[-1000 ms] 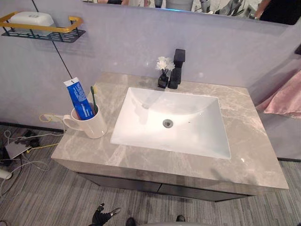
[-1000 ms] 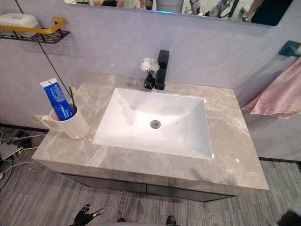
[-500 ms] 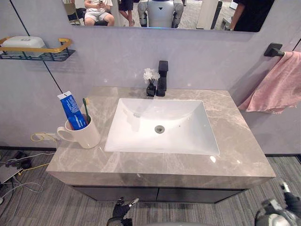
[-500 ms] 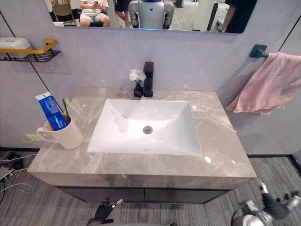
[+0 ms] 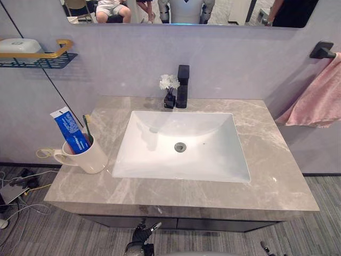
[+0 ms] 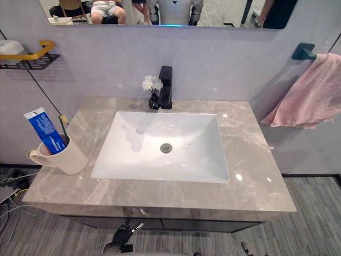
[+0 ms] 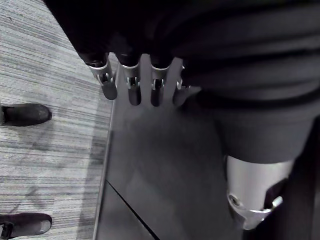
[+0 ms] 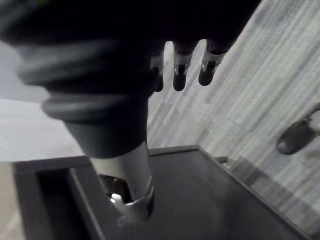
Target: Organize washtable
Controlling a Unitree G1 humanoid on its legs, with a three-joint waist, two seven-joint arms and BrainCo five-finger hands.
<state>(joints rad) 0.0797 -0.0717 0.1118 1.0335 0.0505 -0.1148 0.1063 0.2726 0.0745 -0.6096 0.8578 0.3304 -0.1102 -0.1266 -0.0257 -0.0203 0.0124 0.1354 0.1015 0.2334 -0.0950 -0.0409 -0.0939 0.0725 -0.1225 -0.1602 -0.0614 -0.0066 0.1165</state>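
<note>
A white mug (image 5: 91,158) stands on the left of the grey marble counter (image 5: 277,170), holding a blue toothpaste tube (image 5: 70,131) and a toothbrush (image 5: 87,127). The white sink (image 5: 154,154) lies in the middle. Behind it are a black faucet (image 5: 183,85) and a small black vase of white flowers (image 5: 169,88). My left hand (image 5: 139,241) hangs low in front of the dark cabinet (image 7: 165,175), its fingers (image 7: 131,86) straight and holding nothing. My right hand (image 8: 180,75) also hangs low beside the cabinet, fingers relaxed and empty.
A pink towel (image 5: 319,96) hangs from a dark hook on the right wall. A black and gold wall shelf (image 5: 37,56) at the upper left carries a white soap box (image 5: 18,45). Loose cables (image 5: 21,181) lie on the floor left of the cabinet. A mirror (image 5: 186,10) spans the wall above.
The camera has shifted, so the whole scene sits differently in view. My right hand has dropped lower at the bottom right. Nothing on the counter has moved.
</note>
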